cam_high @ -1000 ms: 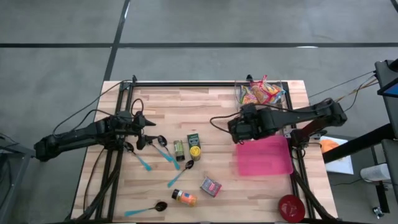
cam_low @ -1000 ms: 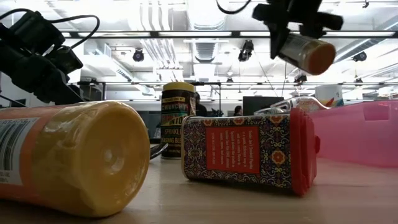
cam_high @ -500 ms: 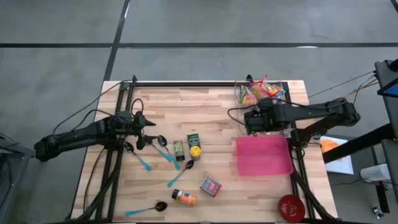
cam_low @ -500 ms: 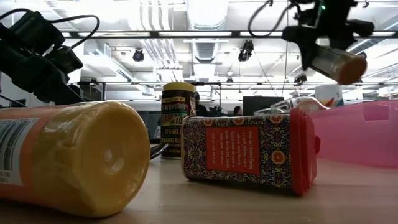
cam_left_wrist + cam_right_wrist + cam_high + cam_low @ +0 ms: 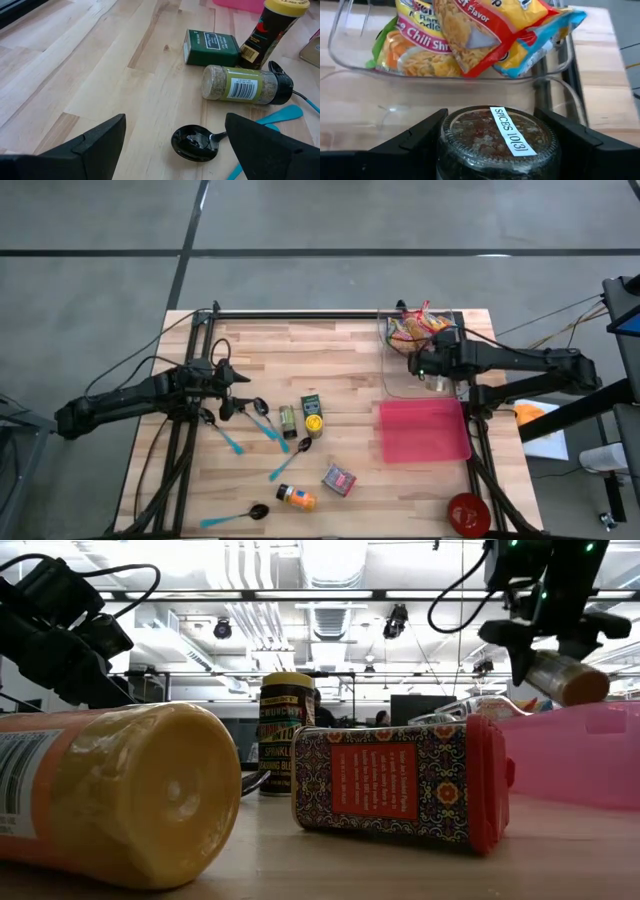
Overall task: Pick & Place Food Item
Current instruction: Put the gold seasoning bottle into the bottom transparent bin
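My right gripper (image 5: 432,366) hangs over the near part of the clear bin (image 5: 400,370) at the table's far right, shut on a glass spice jar (image 5: 497,137) with a brown cap (image 5: 585,690). Noodle packets (image 5: 470,35) lie in the bin's far part. A pink tray (image 5: 425,430) lies just nearer than the bin. My left gripper (image 5: 238,392) stands open at the table's left, low over the wood, with nothing between its fingers (image 5: 100,140). My right gripper pinches the jar's glass body between its two fingers (image 5: 415,142), one on each side, near the labelled bottom end (image 5: 512,135). The fingers slant down from above. The jar is lifted clear and tilted, its cap end (image 5: 585,690) lowest.
Mid-table there are a green box (image 5: 311,403), a yellow-lidded bottle (image 5: 314,423), a lying spice jar (image 5: 288,420), blue-handled spoons (image 5: 265,425), a patterned red tin (image 5: 339,479) and an orange bottle (image 5: 296,498). A red round thing (image 5: 468,513) sits at the near right corner.
My right gripper has carried the jar from near the pink tray's far edge toward the far right, over the clear bin, sinking a little. The jar stays held and tilted, cap end down.
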